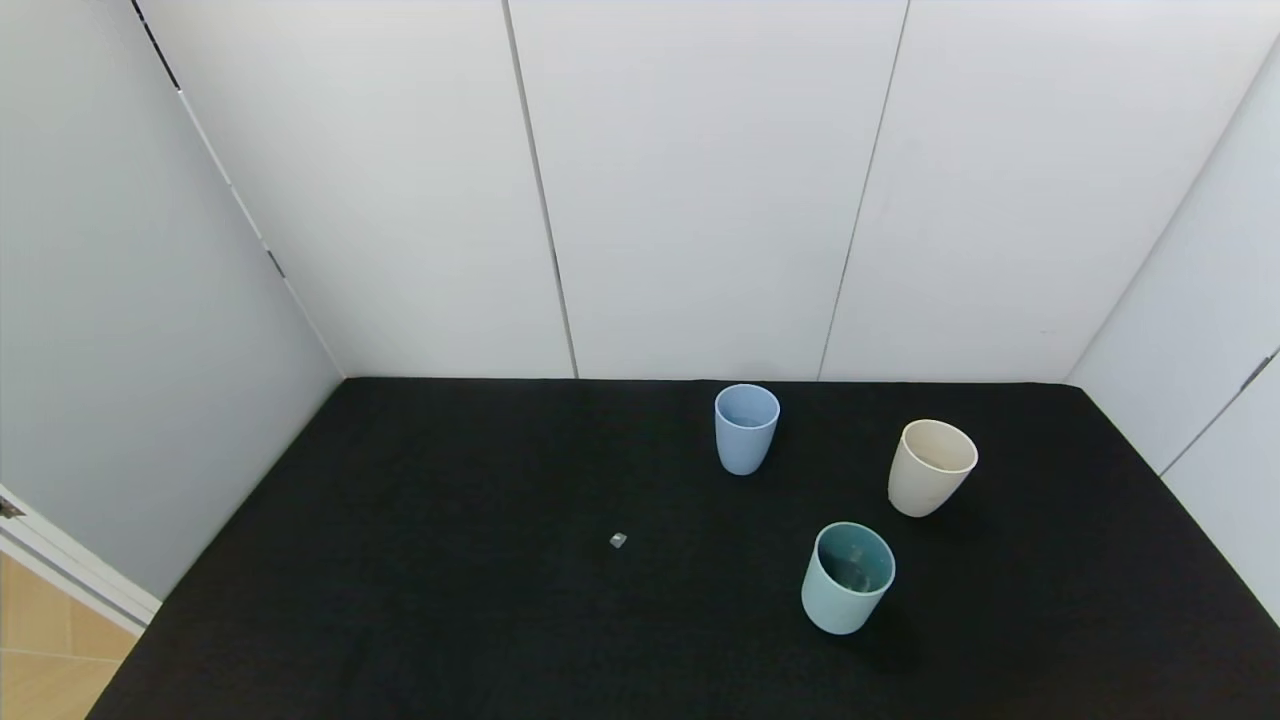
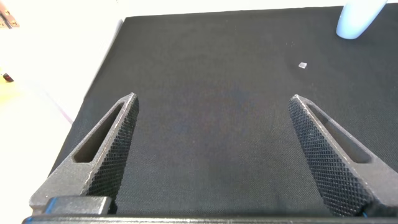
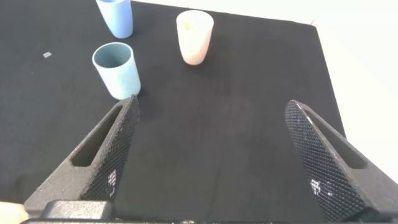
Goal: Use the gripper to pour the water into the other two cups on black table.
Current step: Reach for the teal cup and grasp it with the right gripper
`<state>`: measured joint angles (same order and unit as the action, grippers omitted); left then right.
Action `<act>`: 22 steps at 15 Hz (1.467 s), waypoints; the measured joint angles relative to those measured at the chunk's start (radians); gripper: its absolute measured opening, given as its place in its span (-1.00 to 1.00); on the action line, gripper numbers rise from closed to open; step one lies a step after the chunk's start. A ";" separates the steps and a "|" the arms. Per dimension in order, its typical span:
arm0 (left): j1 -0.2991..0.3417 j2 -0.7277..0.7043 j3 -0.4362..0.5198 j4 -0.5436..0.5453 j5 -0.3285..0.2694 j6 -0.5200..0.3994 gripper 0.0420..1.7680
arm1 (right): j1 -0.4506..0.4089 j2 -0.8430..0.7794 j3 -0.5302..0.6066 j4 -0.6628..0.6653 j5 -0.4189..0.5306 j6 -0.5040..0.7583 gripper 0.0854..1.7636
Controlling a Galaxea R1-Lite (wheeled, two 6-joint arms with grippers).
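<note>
We are holding both hands, left (image 2: 211, 124) and right (image 3: 211, 134), wide and empty above the worktop (image 1: 450, 600), near 3 cups (image 1: 847, 578).

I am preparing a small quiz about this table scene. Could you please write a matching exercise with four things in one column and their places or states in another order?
Things:
1. light blue cup
2. cream cup
3. mint-green cup
4. right gripper

Places or states:
A. nearest the robot
B. open, holding nothing
C. nearest the back wall
D. farthest to the robot's right

Pairs: 1-C, 2-D, 3-A, 4-B
</note>
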<state>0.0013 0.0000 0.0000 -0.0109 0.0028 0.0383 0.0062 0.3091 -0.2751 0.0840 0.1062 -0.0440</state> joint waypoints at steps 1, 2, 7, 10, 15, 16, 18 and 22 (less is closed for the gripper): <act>0.000 0.000 0.000 0.000 0.000 0.000 0.94 | 0.000 0.000 0.000 0.000 0.000 0.000 0.94; 0.000 0.000 0.000 0.000 0.000 0.000 0.94 | 0.000 0.000 0.000 0.000 0.000 0.000 0.94; 0.000 0.000 0.000 0.000 0.000 0.000 0.94 | 0.000 0.000 0.000 0.000 0.000 0.000 0.94; 0.000 0.000 0.000 0.000 0.000 0.000 0.94 | 0.000 0.000 0.000 0.000 0.000 0.000 0.94; 0.000 0.000 0.000 0.000 0.000 0.000 0.94 | 0.003 0.064 -0.003 -0.055 0.006 -0.011 0.94; 0.000 0.000 0.000 0.000 0.000 0.000 0.94 | 0.005 0.124 -0.001 -0.106 0.013 -0.023 0.94; 0.000 0.000 0.000 0.000 0.000 0.000 0.94 | 0.010 0.253 0.008 -0.205 0.021 -0.046 0.94; 0.000 0.000 0.000 0.000 0.000 0.000 0.94 | 0.076 0.499 0.018 -0.354 0.023 -0.061 0.94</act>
<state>0.0013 0.0000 0.0000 -0.0109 0.0028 0.0383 0.0821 0.8077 -0.2568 -0.2702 0.1294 -0.1047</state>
